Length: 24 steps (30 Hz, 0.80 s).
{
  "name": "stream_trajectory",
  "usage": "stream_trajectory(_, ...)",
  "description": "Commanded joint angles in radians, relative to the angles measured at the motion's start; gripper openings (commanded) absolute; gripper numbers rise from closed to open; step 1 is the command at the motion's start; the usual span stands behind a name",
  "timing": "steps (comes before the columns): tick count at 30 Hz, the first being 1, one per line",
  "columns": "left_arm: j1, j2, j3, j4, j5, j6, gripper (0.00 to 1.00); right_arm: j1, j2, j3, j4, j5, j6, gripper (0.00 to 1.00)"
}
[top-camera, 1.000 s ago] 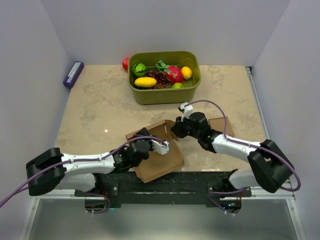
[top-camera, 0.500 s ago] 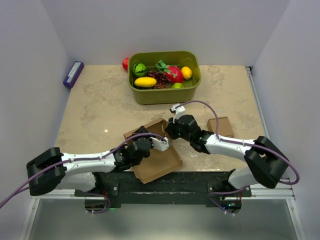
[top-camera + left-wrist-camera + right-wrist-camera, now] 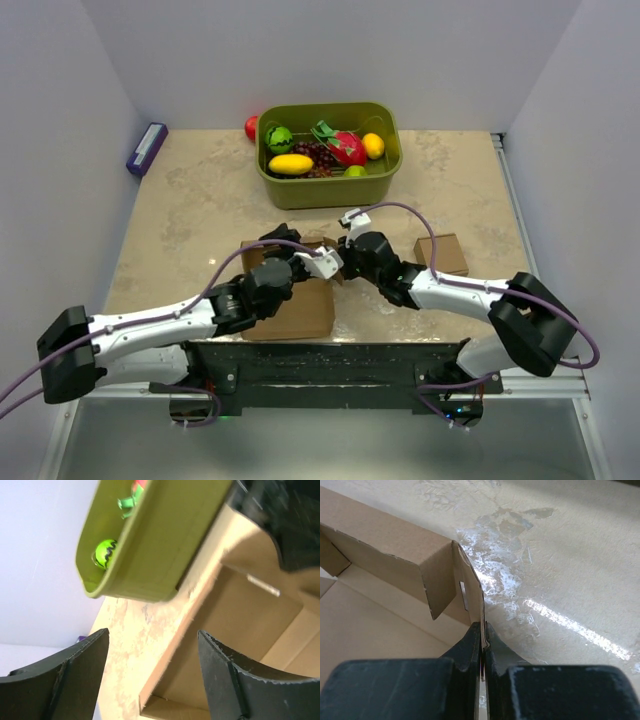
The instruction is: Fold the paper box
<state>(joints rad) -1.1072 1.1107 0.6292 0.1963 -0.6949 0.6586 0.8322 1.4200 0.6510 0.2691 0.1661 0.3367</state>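
The paper box (image 3: 290,305) is a wide brown cardboard piece lying near the table's front edge, with its side walls raised. My right gripper (image 3: 347,262) is shut on the thin upright wall at the box's far right corner; in the right wrist view the jaws (image 3: 483,636) pinch that wall (image 3: 468,587). My left gripper (image 3: 322,263) hovers just left of it, open. In the left wrist view the box's wall edge (image 3: 186,630) runs between the spread fingers (image 3: 231,677) without touching them.
A green bin (image 3: 328,152) of toy fruit stands at the back centre, with a red ball (image 3: 250,127) behind its left corner. A small cardboard cube (image 3: 443,254) sits behind the right arm. A purple block (image 3: 147,148) lies at the far left.
My left gripper has opened and let go of the box, moving away from me. The box has swung from skewed to nearly square. My right gripper has moved left and closed on its wall.
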Motion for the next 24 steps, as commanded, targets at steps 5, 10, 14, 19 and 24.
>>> stream_trajectory(5, -0.022, -0.094, 0.089, -0.086, 0.167, -0.524, 0.71, 0.004, -0.056, 0.009, 0.018, 0.058, -0.065, 0.04)
stream_trajectory(10, -0.06, 0.021, -0.035, 0.112, 0.245, -0.761, 0.67, 0.004, -0.05, 0.016, -0.001, 0.062, -0.062, 0.03)
stream_trajectory(14, -0.066, 0.067, -0.109, 0.27, 0.296, -0.864, 0.6, 0.004, -0.041, 0.027, -0.028, 0.061, -0.051, 0.01)
stream_trajectory(19, -0.069, 0.135, -0.206, 0.46, 0.386, -0.892, 0.55, 0.004, -0.038, 0.021, -0.027, 0.061, -0.031, 0.01)
stream_trajectory(24, -0.069, 0.216, -0.244, 0.56, 0.419, -0.922, 0.5, 0.002, -0.039, 0.021, -0.033, 0.061, -0.027, 0.0)
